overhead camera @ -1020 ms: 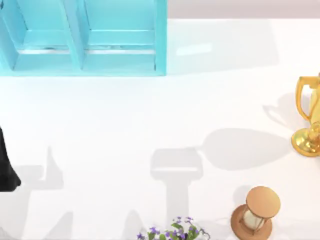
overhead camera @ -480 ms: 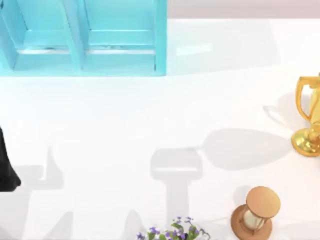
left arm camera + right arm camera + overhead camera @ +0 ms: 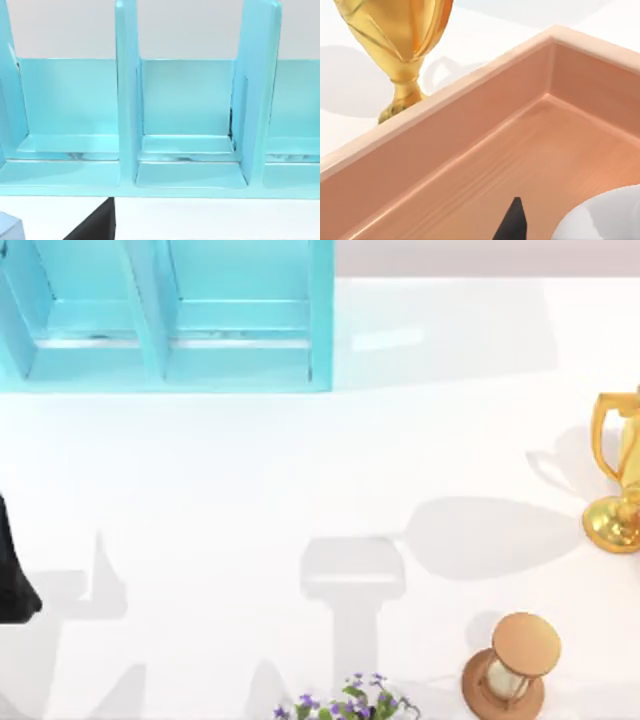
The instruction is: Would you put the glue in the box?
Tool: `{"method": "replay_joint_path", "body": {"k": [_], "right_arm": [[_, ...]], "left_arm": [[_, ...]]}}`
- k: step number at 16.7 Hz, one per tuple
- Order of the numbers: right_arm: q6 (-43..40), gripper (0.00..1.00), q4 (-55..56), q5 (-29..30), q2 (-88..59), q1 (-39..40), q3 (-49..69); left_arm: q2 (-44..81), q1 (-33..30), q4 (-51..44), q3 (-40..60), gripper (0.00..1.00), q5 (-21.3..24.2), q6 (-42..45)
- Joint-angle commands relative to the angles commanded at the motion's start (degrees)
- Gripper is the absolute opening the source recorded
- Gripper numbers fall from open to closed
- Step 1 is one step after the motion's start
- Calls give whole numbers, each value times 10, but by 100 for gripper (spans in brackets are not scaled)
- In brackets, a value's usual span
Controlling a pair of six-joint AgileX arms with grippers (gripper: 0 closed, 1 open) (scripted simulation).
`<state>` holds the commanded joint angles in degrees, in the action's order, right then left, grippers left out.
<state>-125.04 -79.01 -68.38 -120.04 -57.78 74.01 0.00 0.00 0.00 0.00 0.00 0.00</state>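
Standing at the far left of the white table (image 3: 200, 490), a rack (image 3: 150, 330) is the biggest thing from above: light turquoise, thick-walled, with an upright divider splitting it into compartments. The left wrist camera faces it head-on and near, showing the rack (image 3: 187, 100) with two dividers and three open bays, each bay floor bare. I cannot find the glue in any view, so where it is cannot be told.

A black part of the left arm (image 3: 12, 570) sits at the left edge of the table, well apart from the rack and nearer than it. A dark piece (image 3: 95, 227) pokes into the left wrist view just in front of the rack's near wall, with a pale blue corner (image 3: 10, 230) beside it; whether the left fingers are wide or narrow, I cannot tell.

At the right edge of the table stands a gold trophy (image 3: 618, 480). Nearer, right of centre, is an hourglass (image 3: 512, 665) with wooden ends, and a clump of purple flowers (image 3: 350, 700) sits at the near edge.

The right wrist camera looks into the brown box (image 3: 470, 150) with the trophy (image 3: 400, 40) just beyond its rim. A white rounded object (image 3: 605, 215) lies in the box, and a dark fingertip (image 3: 512, 222) shows in front; whether the right fingers are spread or closed I cannot tell.
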Motion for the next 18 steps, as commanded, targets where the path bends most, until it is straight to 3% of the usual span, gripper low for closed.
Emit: {"method": "replay_joint_path", "body": {"k": [11, 18], "right_arm": [[171, 0, 242, -34, 28, 65, -76], [203, 0, 272, -41, 34, 75, -89]], "left_arm": [[0, 0, 0, 0, 100, 0, 0], [0, 0, 0, 0, 100, 0, 0]]}}
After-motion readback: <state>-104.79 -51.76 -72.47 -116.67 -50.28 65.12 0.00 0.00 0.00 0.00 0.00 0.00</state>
